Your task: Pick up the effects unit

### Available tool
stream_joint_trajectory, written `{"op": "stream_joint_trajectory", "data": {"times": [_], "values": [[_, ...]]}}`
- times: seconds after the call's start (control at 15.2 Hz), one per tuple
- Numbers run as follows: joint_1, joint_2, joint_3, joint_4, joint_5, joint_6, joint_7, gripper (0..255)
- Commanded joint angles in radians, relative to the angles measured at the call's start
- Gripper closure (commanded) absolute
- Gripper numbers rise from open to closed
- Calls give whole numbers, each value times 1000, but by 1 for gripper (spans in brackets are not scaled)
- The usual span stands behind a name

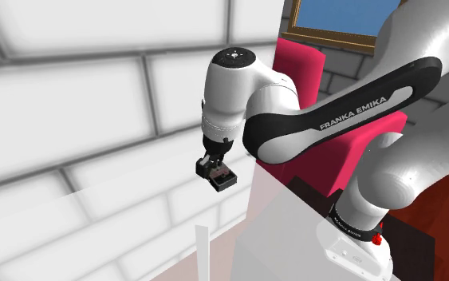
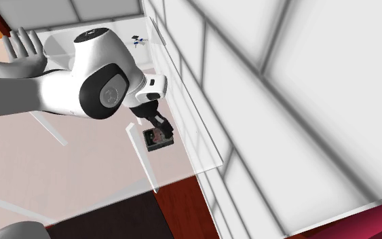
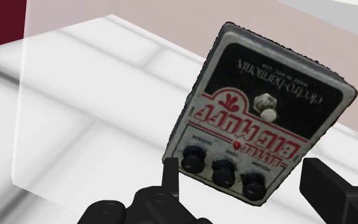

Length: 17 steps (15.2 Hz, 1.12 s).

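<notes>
Effects unit (image 3: pixel 260 108) lies on the bench (image 3: pixel 75 95), not yet held. It is a grey metal pedal with a partly black face, red-and-white lettering, one footswitch and three black knobs. The claw is open at the knob end. One finger (image 3: pixel 170 175) lies against the pedal's side edge and the other finger (image 3: pixel 327 188) stands clear of the opposite side. Pedal lies flat, skewed to the line between the fingers.

Shoulder view: the arm (image 1: pixel 334 112) rises from the lower right. The lettered forearm link runs up-left to the round wrist joint, then the hand drops straight down. Claw (image 1: pixel 213 166) points down with the effects unit (image 1: pixel 223 178) right under it, dark against the pale block wall (image 1: pixel 71 104). It sits just inside the edge of the translucent bench (image 1: pixel 278 231). A red upholstered seat (image 1: pixel 302 72) and a framed picture (image 1: pixel 326 24) are behind the arm.

Second exterior view: the wrist joint is large in the foreground and the claw (image 2: pixel 157 124) angles down to the right. Effects unit (image 2: pixel 157 138) is at its tip, lying flat, near the close end of the see-through bench (image 2: pixel 196 136) that runs along the wall.
</notes>
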Motion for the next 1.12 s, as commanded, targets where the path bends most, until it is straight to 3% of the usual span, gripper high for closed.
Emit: {"op": "stream_joint_trajectory", "data": {"times": [0.0,1.06], "values": [[4,-7,-5,8,4,-16,-6,255],[26,-84,-67,140,29,-219,-71,255]]}}
